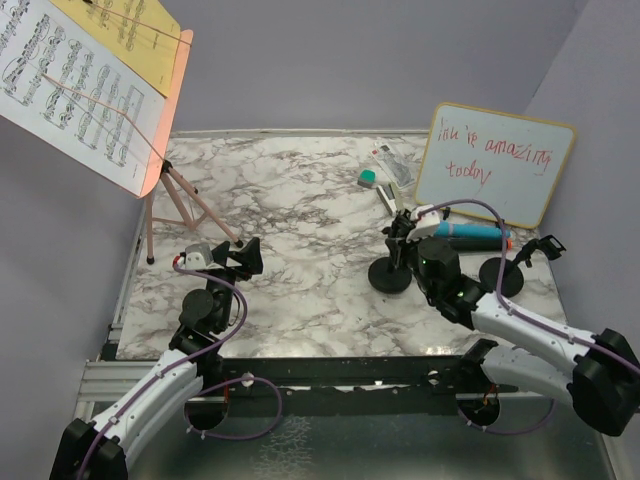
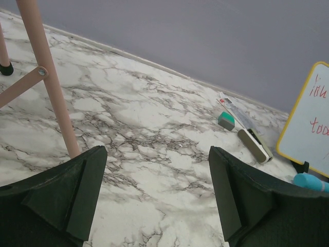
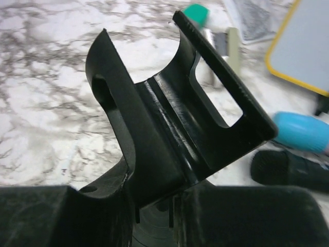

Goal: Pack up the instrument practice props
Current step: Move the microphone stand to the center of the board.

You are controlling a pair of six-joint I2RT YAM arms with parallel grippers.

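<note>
Mic pole (image 3: 169,128) between right fingers (image 3: 247,216)

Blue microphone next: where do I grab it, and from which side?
Mid-barrel, from straight above, jaws across it. The blue microphone lies flat, lengthwise in front of the whiteboard. The black microphone lies close beside it, so finger room looks tight.

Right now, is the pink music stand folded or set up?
Set up: the pink music stand stands upright, tripod legs spread, sheet-music pages on it.
</note>
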